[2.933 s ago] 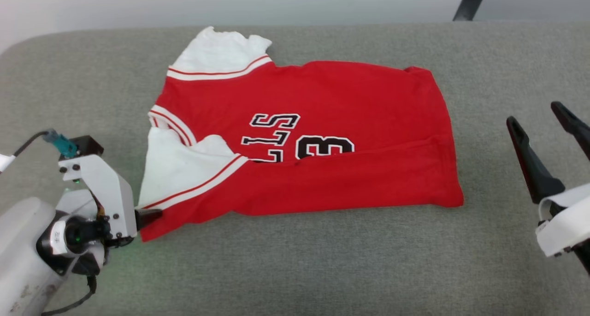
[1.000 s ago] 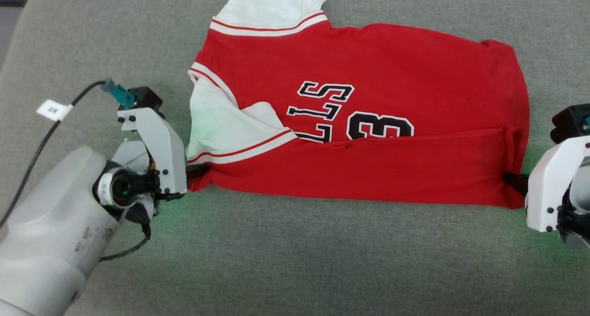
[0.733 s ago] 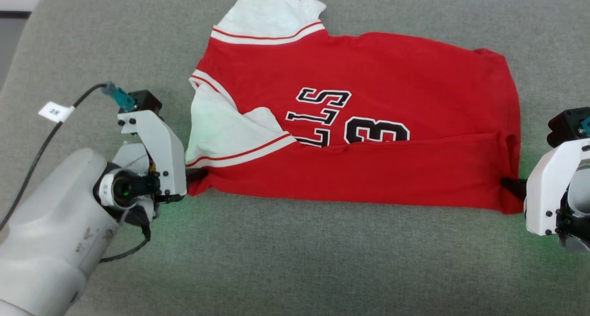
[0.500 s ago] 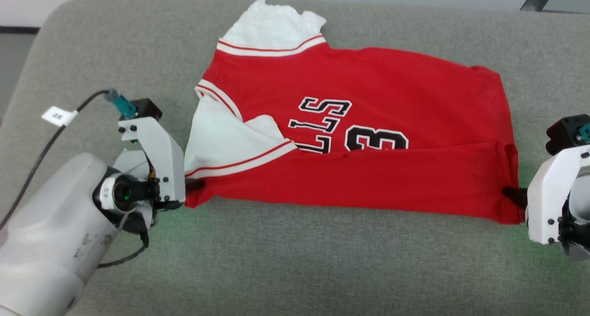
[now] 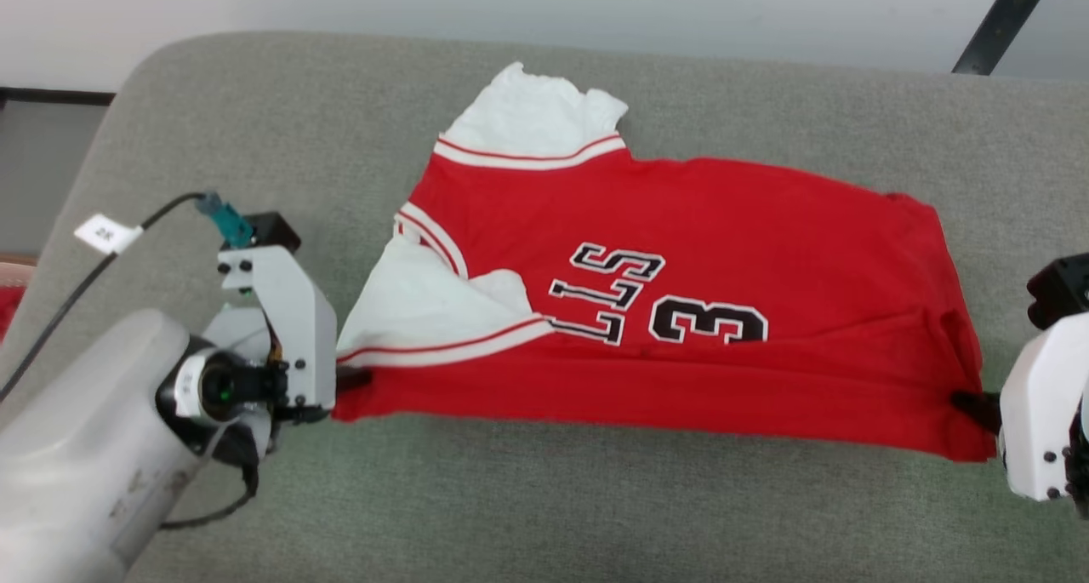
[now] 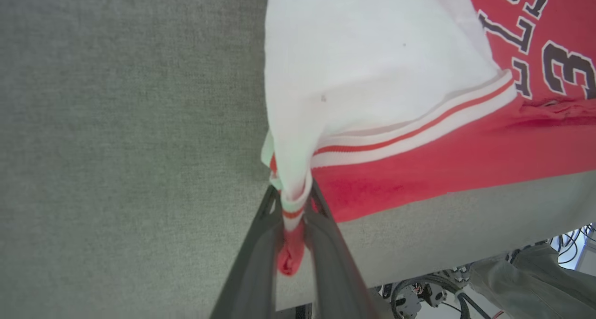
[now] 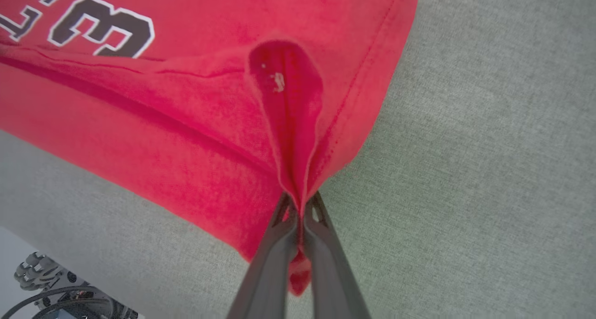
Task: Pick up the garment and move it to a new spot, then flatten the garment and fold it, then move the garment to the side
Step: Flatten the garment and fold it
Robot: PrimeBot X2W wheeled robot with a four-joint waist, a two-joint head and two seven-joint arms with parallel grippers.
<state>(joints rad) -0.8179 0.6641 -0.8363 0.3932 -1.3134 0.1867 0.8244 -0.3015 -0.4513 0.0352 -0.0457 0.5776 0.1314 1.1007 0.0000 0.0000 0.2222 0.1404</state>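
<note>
Left gripper and right gripper are pinching the limp, light garment at its 8 and 4 o'clock corners, probably through both layers.

A grey woven surface has a rounded far left corner. Beyond its far edge stands a pale wall, and a dark slanted bar rises near the far right corner. Tangled cables show below its near edge.

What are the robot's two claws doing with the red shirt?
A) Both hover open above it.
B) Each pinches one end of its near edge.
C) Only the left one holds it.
B: the left gripper and the right gripper are each shut on a near corner of the garment.
</note>
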